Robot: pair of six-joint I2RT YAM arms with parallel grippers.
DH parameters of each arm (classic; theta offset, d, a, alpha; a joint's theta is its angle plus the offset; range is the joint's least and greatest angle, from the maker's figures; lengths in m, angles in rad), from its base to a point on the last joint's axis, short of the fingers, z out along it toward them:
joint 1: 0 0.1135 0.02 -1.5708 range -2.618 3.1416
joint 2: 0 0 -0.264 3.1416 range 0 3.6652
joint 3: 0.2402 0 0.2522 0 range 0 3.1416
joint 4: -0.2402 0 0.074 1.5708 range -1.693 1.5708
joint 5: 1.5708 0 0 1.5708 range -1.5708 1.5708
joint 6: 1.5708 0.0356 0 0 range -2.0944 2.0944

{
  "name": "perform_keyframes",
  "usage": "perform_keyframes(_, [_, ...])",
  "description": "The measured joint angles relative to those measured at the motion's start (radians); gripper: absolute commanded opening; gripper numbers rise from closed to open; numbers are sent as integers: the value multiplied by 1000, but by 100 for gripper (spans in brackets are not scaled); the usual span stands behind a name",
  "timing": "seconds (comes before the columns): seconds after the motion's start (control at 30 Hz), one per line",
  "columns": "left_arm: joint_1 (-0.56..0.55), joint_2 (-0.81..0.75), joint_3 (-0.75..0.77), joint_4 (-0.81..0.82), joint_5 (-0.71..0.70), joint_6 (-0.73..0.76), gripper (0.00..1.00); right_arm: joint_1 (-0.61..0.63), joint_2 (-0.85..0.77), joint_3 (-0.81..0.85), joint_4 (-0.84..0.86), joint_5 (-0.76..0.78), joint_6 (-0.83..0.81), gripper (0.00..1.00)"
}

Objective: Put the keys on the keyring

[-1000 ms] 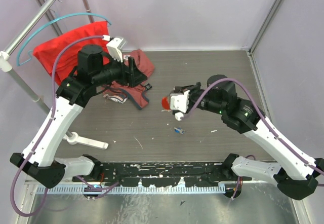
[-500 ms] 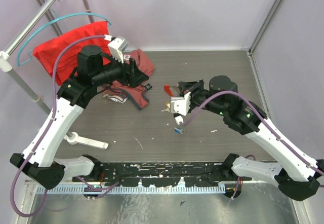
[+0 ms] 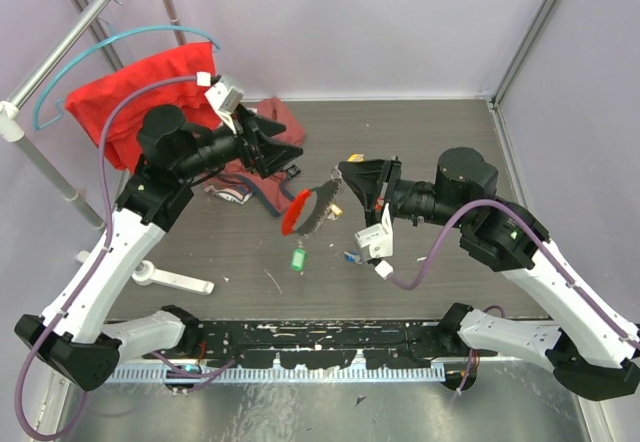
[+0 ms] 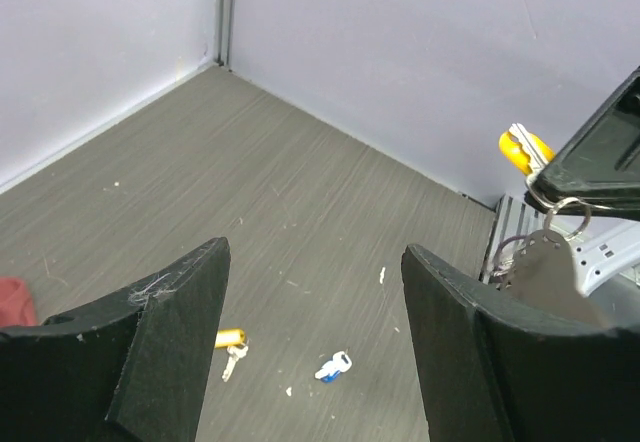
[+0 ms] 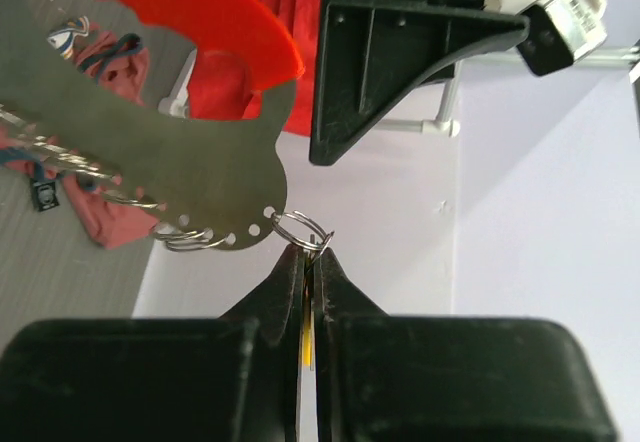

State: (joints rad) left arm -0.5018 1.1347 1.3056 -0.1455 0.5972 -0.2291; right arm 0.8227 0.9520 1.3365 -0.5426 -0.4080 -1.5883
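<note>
Over the middle of the worktop, found the right gripper (image 5: pixel 305 252) pressed together on one small split ring (image 5: pixel 303 230) of the keyring (image 5: pixel 190 152), red tag (image 3: pixel 297 210) hanging free, and the left gripper (image 4: pixel 312 262) spread and empty just beside, toward the far-left corner. Judged that hold thin: might lose the ring to a jolt or swing and drop it among the yellow key (image 3: pixel 297 259) and blue key (image 3: pixel 352 257) lying toward the near edge, or knock the dangling tag with the left gripper on closing in.
</note>
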Motion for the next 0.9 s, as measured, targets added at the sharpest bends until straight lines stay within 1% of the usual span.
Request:
perform_keyframes(0.17, [-1, 0, 0, 25, 16, -20, 74, 0, 2, 16, 8, -28, -34, 1])
perform_keyframes(0.27, [-19, 0, 0, 33, 35, -42, 74, 0, 3, 9, 34, -29, -34, 1])
perform_keyframes(0.5, [-148, -4, -34, 79, 48, -68, 74, 0, 24, 5, 103, -28, -33, 1])
perform_keyframes(0.57, [-167, -11, -57, 90, 48, -67, 74, 0, 26, 5, 112, -29, -35, 1])
perform_keyframes(0.7, [-177, -24, -89, 124, 43, -59, 74, 0, 25, 5, 116, -35, -55, 1])
perform_keyframes(0.9, [-193, -25, -90, 179, 36, -53, 75, 0, 26, 5, 116, -31, -99, 1])
